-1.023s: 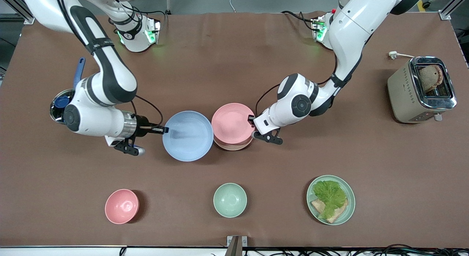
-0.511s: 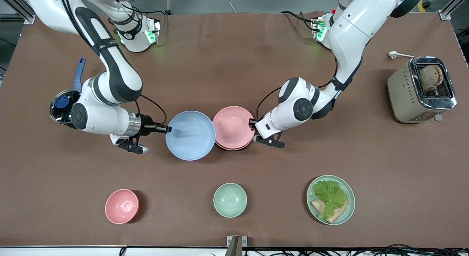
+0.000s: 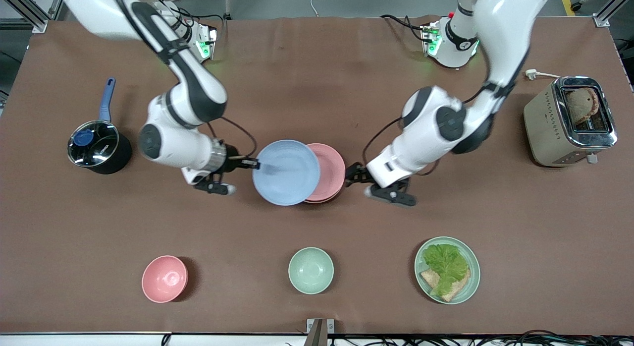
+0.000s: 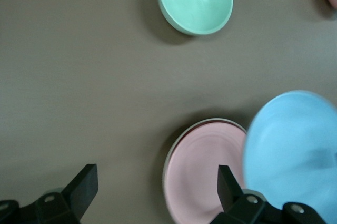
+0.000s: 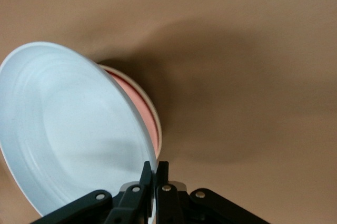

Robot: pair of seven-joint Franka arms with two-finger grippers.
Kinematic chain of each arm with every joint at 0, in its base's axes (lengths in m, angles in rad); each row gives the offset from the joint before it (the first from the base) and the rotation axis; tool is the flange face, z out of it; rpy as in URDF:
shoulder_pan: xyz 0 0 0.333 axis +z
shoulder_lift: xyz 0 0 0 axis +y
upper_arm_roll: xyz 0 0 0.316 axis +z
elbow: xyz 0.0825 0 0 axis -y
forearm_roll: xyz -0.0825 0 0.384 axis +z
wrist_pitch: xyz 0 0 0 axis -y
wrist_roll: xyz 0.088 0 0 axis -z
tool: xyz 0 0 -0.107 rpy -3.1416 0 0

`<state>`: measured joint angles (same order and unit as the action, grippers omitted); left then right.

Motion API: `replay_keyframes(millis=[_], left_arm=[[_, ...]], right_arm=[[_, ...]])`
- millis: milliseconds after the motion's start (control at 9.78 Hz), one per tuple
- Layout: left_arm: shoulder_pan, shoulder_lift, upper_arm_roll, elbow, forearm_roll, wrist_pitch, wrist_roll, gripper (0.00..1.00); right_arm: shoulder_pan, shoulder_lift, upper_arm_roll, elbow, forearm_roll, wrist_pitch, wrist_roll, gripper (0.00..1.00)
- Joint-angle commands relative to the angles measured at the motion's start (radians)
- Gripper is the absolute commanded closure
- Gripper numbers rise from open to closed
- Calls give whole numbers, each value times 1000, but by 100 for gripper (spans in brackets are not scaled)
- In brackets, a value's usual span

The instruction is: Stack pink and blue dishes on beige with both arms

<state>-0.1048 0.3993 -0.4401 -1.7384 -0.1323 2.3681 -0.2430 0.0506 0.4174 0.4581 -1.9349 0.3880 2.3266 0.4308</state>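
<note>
while the right gripper (image 3: 252,163) pinches the blue plate (image 3: 286,172) by its rim, that plate hangs tilted over the pink plate (image 3: 331,170), covering part of it. pink sits on the beige plate (image 4: 167,162), only a thin rim showing. left gripper (image 3: 352,174) is spread wide, empty, just beside the pink plate.

blue plate (image 3: 286,171) overhanging pink plate (image 3: 329,171), left claw (image 3: 352,174) just beside stack, bare table (image 3: 307,103) toward bases
</note>
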Motion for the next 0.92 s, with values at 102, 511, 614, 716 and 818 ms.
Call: replay_keyframes(millis=[102, 511, 614, 716, 818], left_arm=[[101, -221, 9, -46, 58, -244, -21, 0], [169, -264, 8, 190, 74, -573, -19, 0], [197, -269, 8, 251, 74, -648, -10, 0], [147, -283, 67, 276, 76, -709, -4, 0], [79, -340, 175, 273, 65, -748, 2, 0]], right_arm=[[35, 49, 19, -53, -8, 139, 32, 97], [55, 98, 37, -61, -8, 218, 32, 93], [66, 116, 37, -62, -8, 256, 32, 91], [61, 118, 37, -61, -8, 254, 28, 75], [52, 118, 37, -59, -8, 249, 25, 44]])
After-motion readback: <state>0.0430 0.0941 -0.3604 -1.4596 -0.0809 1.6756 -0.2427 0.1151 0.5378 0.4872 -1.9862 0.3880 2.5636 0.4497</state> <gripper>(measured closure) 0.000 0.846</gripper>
